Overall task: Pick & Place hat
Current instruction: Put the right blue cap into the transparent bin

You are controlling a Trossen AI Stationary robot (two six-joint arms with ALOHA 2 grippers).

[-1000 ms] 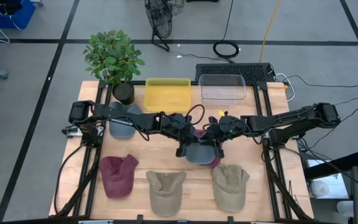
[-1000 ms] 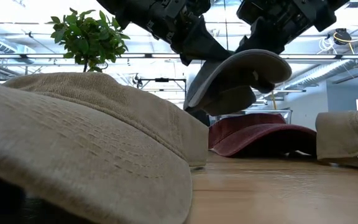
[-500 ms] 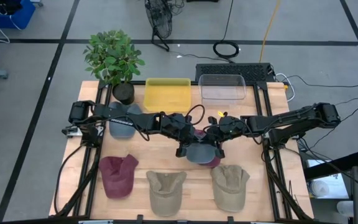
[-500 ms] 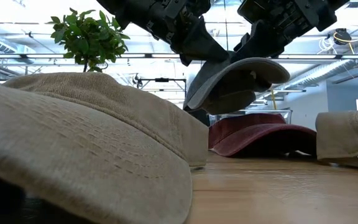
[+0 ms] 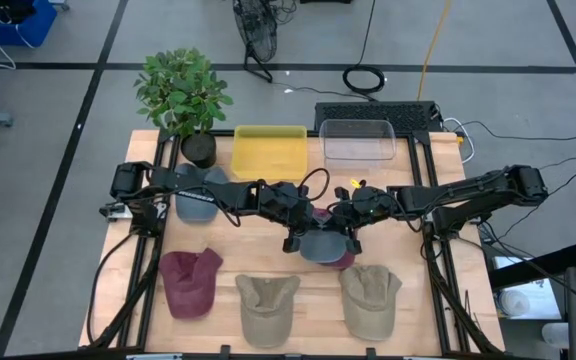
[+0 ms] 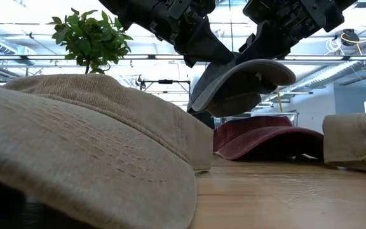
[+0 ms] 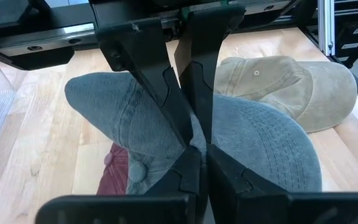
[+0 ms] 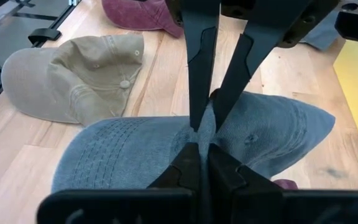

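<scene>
grey cap (image 5: 320, 244): middle of the high frame, lifted clear of the counter (image 5: 248, 262), pinched from both sides. Long axis looks roughly front-to-back, but I can't really tell which end the brim's on.
left hand (image 5: 296, 238): clamped tight on the cap's left side, fabric bunched between its fingers (image 7: 143, 74).
right hand (image 5: 346, 237): same deal on the right side, fingers (image 8: 197, 56) squeezed on a fold of the crown.
maroon cap under it (image 6: 265, 138): sits on the counter right below the grey one.
other caps: maroon (image 5: 190, 281) lower left, two tan ones (image 5: 268, 306) (image 5: 370, 296) along the bottom, another grey one (image 5: 196, 196) upper left.
back row: potted plant (image 5: 183, 92), yellow tray (image 5: 268, 150), clear bin (image 5: 358, 140).
</scene>
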